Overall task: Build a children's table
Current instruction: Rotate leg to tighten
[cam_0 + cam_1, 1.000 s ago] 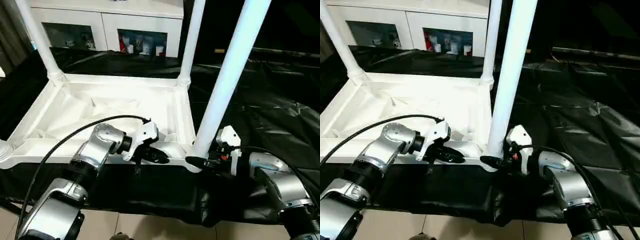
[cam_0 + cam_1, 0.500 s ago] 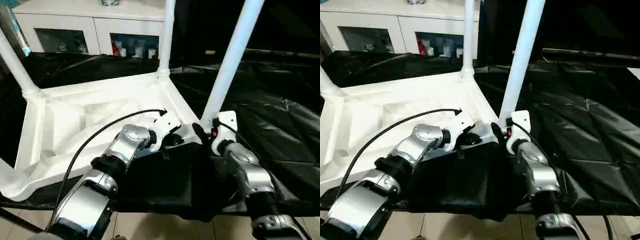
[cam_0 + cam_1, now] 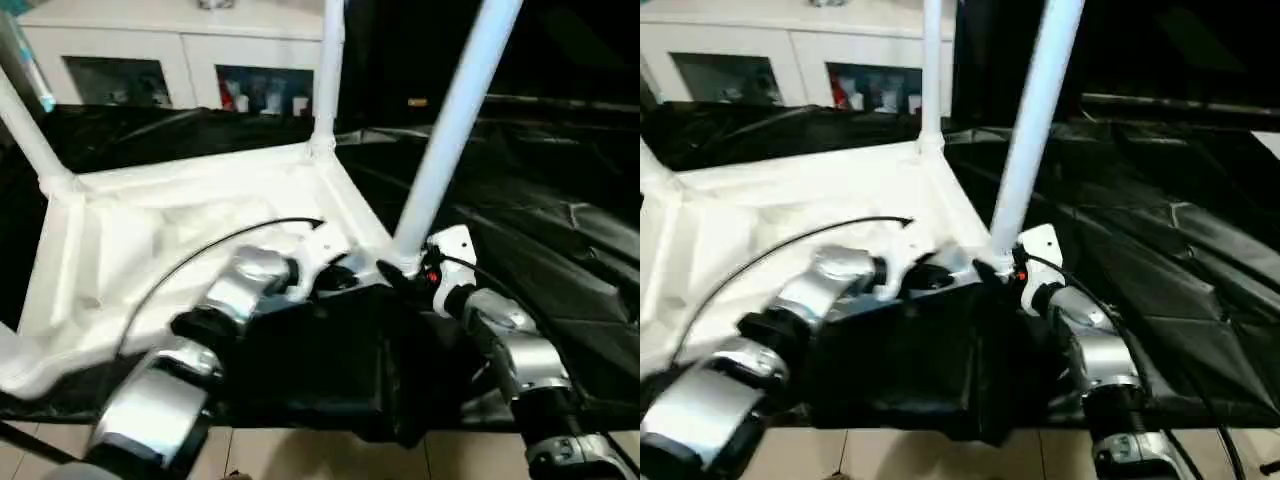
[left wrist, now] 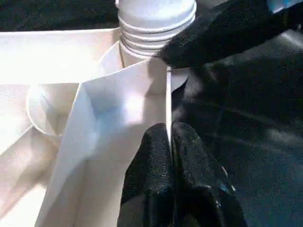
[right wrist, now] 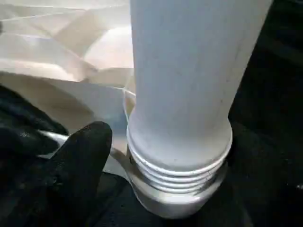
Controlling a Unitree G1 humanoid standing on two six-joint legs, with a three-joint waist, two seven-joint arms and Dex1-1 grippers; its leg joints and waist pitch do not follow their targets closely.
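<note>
- Two silver forearms of mine reach forward over the black-covered worktop (image 3: 560, 250) toward the near right corner of the upturned tabletop (image 3: 170, 250).
- My left gripper (image 4: 170, 142) has its two black fingers pressed together on the thin upright edge wall of the tabletop, just short of the corner socket (image 4: 142, 61); in the head view it sits at that rim (image 3: 335, 282).
- My right gripper (image 3: 395, 280) is at the foot of the nearest leg (image 3: 450, 130), where the ribbed, flared end (image 5: 177, 161) sits in the corner socket.
- One black finger (image 5: 80, 156) of it lies just beside the ribbed collar, and its dark tip also shows against the collar in my left wrist view (image 4: 213, 33). This gripper is about half spread, not clamped.
- That near leg rises from the corner and leans to the right as it goes up and out of view.
- Beyond it, a second leg (image 3: 328, 75) stands upright in the far right corner of the tabletop, and a third leg (image 3: 28, 130) rises from the far left corner.
- Ribs run across the tabletop's underside (image 5: 66, 47), which faces up.
- Furthest off, behind the worktop, stands a white cabinet (image 3: 180, 50) with glass doors and small coloured items behind them.
</note>
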